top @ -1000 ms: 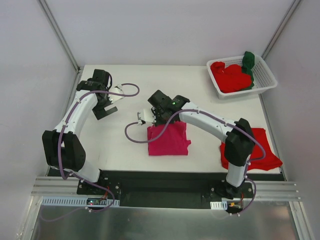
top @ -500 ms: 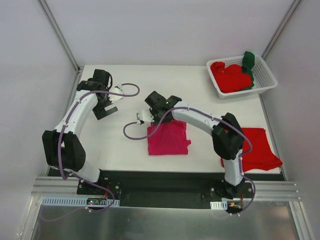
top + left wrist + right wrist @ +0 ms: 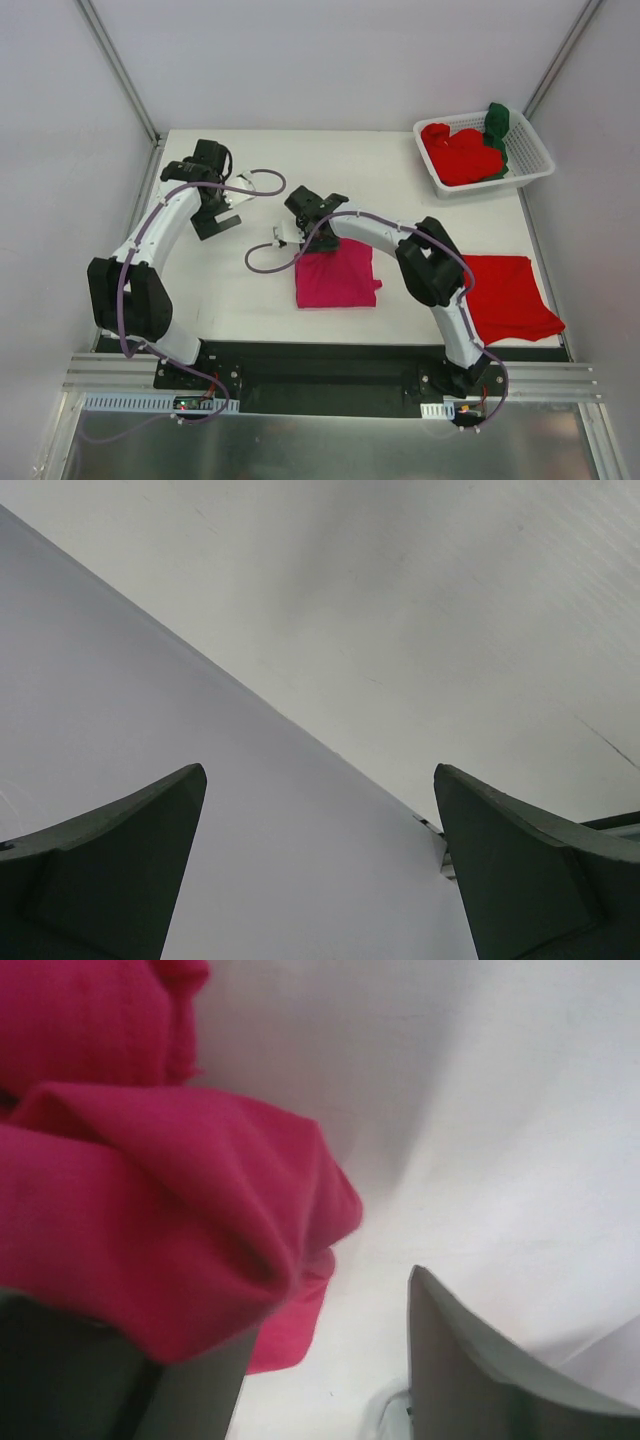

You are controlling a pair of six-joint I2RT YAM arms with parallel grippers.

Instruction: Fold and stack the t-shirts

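My left hand [image 3: 215, 220] hangs over the far left of the white surface [image 3: 330, 170], with its fingers spread wide and holding nothing. My right hand [image 3: 292, 240] sits low at the far left corner of the pink shirt [image 3: 337, 278], which lies folded in the middle of the surface. That hand's fingers are parted with bare surface between them, though a fold of pink cloth drapes over one finger [image 3: 60, 1380]. Near the right edge a red shirt [image 3: 505, 295] lies flat. In the far right corner a white basket [image 3: 536, 150] holds more red shirts [image 3: 460, 155] and a green shirt [image 3: 497, 125].
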